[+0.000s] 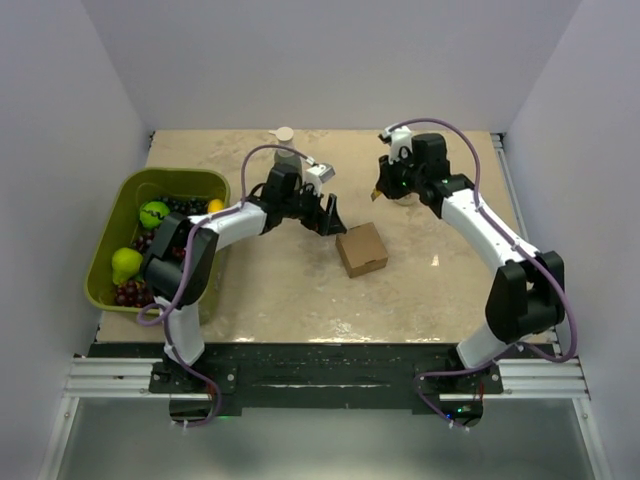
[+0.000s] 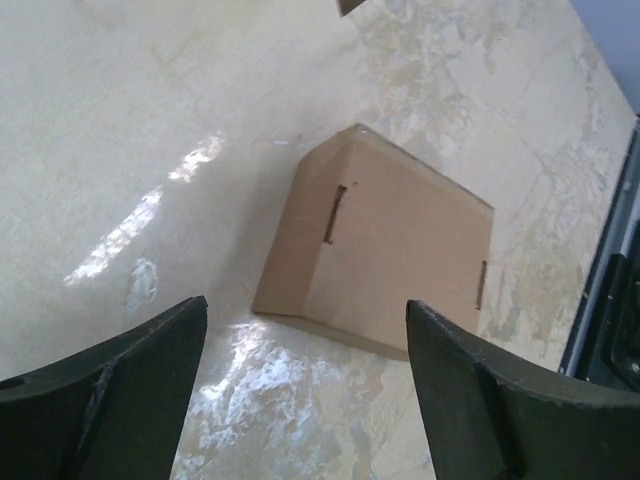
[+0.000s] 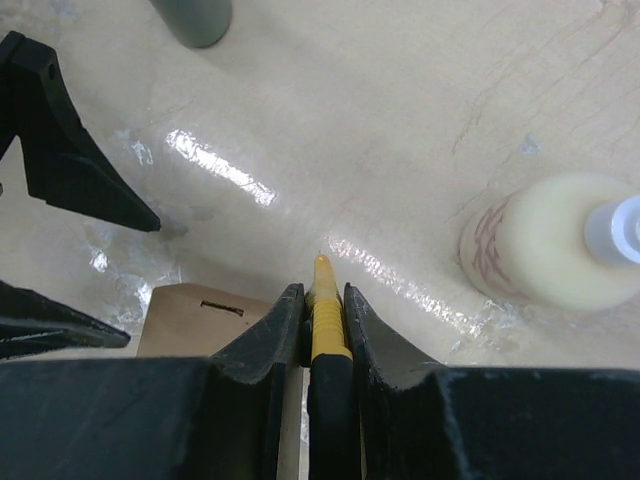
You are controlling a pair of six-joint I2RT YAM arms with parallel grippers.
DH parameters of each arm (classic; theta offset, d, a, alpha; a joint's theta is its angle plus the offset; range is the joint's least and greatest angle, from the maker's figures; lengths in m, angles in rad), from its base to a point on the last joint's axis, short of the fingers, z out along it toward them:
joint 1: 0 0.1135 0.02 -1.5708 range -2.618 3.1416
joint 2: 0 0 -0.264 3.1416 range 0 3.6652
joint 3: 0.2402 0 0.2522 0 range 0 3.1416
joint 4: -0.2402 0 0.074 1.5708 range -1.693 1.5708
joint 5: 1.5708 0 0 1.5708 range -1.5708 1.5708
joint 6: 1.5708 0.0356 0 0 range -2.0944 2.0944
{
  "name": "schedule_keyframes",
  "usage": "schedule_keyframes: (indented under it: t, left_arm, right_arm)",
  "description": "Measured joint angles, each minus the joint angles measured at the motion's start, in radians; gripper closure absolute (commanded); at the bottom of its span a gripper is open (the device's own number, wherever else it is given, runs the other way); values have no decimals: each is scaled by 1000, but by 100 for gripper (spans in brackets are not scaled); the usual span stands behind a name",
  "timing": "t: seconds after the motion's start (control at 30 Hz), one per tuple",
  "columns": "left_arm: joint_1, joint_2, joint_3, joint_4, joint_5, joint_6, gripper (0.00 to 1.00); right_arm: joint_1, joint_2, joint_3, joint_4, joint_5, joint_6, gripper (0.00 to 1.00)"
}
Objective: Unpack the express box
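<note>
The express box (image 1: 361,249) is a small brown carton lying on the table with its flaps closed. In the left wrist view the express box (image 2: 400,245) shows two slots on top. My left gripper (image 1: 330,215) hovers just to the box's far left and stands open (image 2: 305,305) with nothing between its fingers. My right gripper (image 1: 381,189) sits beyond the box and is shut (image 3: 322,295) on a yellow-and-black cutter (image 3: 325,310), its yellow tip pointing out past the fingertips. A corner of the box (image 3: 190,315) shows below the right fingers.
A green bin (image 1: 108,235) holding fruit stands at the left table edge. A grey cylinder (image 1: 287,158) stands at the back, behind the left gripper. A cream bottle with a white cap (image 3: 545,240) stands close to the right gripper.
</note>
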State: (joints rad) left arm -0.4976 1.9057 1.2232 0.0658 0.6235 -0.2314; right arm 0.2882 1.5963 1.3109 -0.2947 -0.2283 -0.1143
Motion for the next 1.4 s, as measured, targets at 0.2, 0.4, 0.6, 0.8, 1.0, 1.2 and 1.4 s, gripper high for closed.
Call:
schedule_keyframes:
  t: [0.2, 0.4, 0.6, 0.8, 1.0, 1.2, 1.4]
  left_arm:
    - [-15, 66, 95, 53, 119, 5, 16]
    - [-60, 171, 175, 78, 146, 6, 31]
    - [-80, 227, 170, 71, 145, 5, 48]
    - [-68, 216, 139, 90, 129, 2, 65]
    - [-21, 116, 21, 92, 94, 6, 70]
    - [10, 87, -11, 80, 106, 15, 66]
    - [5, 97, 6, 68, 108, 34, 67]
  right_arm:
    - [1, -66, -33, -5, 13, 0, 100]
    - [1, -204, -142, 41, 27, 19, 100]
    - [2, -311, -336, 187, 65, 54, 100]
    - [10, -323, -375, 239, 77, 82, 100]
    - [22, -317, -375, 263, 53, 94, 100]
    - [31, -238, -352, 262, -101, 78, 100]
    - [39, -208, -351, 278, -163, 62, 100]
